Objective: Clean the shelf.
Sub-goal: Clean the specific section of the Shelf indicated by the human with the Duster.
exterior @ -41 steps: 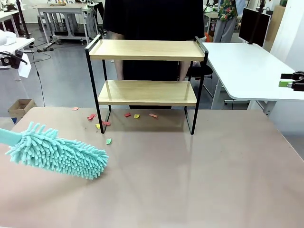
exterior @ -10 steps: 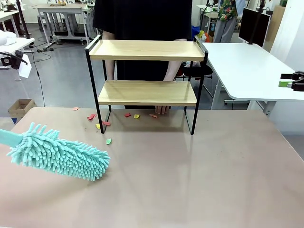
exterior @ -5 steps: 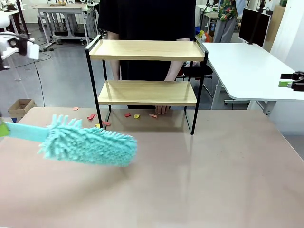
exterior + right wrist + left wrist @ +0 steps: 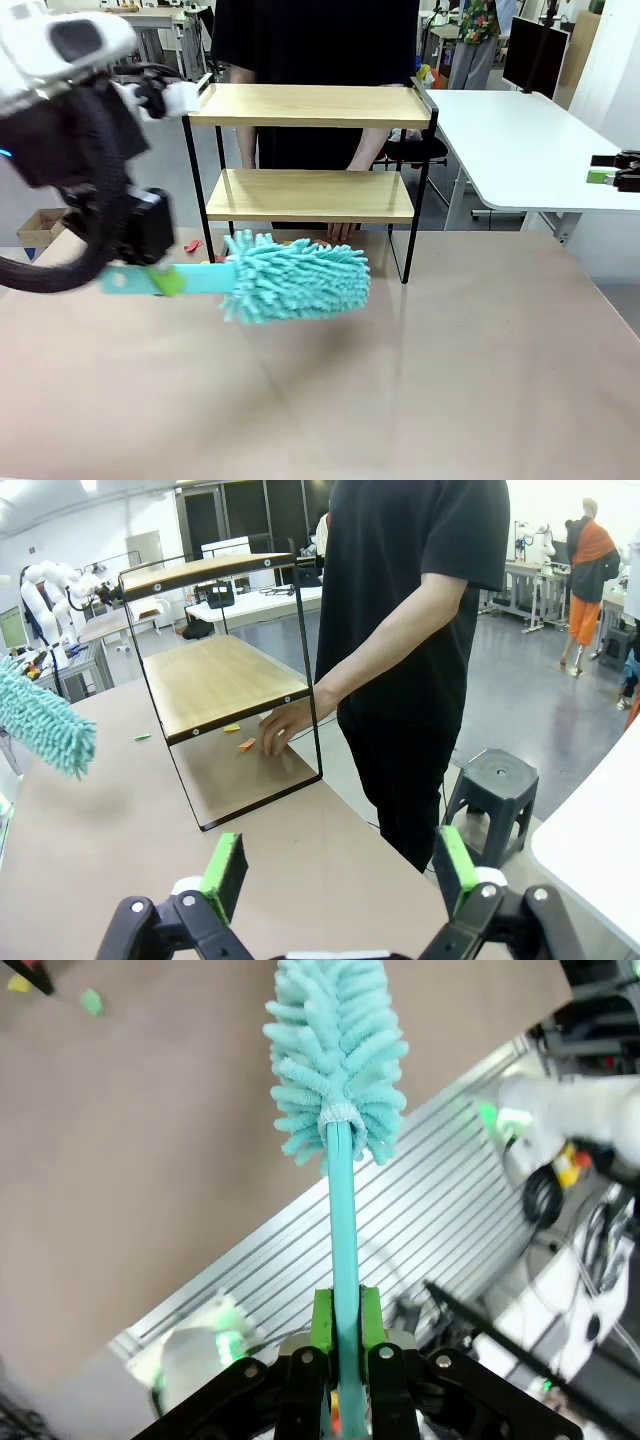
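Front view: white left arm [image 4: 80, 150] is reaching over the bench [image 4: 450, 380], jaws pinching a fluffy teal duster [image 4: 295, 277] by its handle, head level before the two-tier wooden, black-framed shelf [image 4: 310, 195] at the far edge; right jaws are standing spread.

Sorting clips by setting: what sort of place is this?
Probably a robotics lab or workshop: several work tables on a bare grey floor, and a monitor by a white desk.
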{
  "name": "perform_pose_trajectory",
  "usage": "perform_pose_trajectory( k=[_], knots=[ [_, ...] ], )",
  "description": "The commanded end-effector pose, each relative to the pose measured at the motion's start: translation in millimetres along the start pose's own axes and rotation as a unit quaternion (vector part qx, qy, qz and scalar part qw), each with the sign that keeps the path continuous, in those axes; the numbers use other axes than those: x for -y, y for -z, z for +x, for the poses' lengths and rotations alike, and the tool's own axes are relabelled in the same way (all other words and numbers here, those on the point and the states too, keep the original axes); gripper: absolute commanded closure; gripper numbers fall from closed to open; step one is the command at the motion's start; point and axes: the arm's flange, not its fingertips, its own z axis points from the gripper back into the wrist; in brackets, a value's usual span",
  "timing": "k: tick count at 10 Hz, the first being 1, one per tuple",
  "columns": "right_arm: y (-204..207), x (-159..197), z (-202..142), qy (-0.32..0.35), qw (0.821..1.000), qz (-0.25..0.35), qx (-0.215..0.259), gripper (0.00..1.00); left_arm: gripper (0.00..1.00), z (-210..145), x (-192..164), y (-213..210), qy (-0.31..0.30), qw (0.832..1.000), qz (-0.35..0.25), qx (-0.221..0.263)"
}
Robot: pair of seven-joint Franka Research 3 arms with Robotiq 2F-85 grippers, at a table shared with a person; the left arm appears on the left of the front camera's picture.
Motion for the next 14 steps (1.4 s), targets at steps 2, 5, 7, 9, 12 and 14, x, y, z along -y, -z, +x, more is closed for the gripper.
perform_pose_trajectory(
  k=[2, 5, 7, 9, 12, 14],
  knots=[
    [2, -1, 4, -0.003, 1.000, 0.001, 0.000, 0.00, 0.87, 10, 20, 30, -0.024, 1.000, -0.014, 0.011],
    [2, -1, 4, -0.003, 1.000, 0.001, 0.000, 0.00, 0.87, 4, 15, 15, -0.020, 1.000, 0.005, 0.013],
    [2, -1, 4, -0.003, 1.000, 0.001, 0.000, 0.00, 0.87, 21, 38, 36, -0.079, 0.996, 0.007, 0.035],
    [2, -1, 4, -0.003, 1.000, 0.001, 0.000, 0.00, 0.87, 28, 65, 69, -0.102, 0.992, 0.019, 0.076],
    [2, -1, 4, -0.003, 1.000, 0.001, 0.000, 0.00, 0.87, 41, 88, 107, -0.130, 0.982, 0.033, 0.132],
    [2, -1, 4, -0.003, 1.000, 0.001, 0.000, 0.00, 0.87, 54, 102, 138, -0.138, 0.977, 0.038, 0.158]
  ],
)
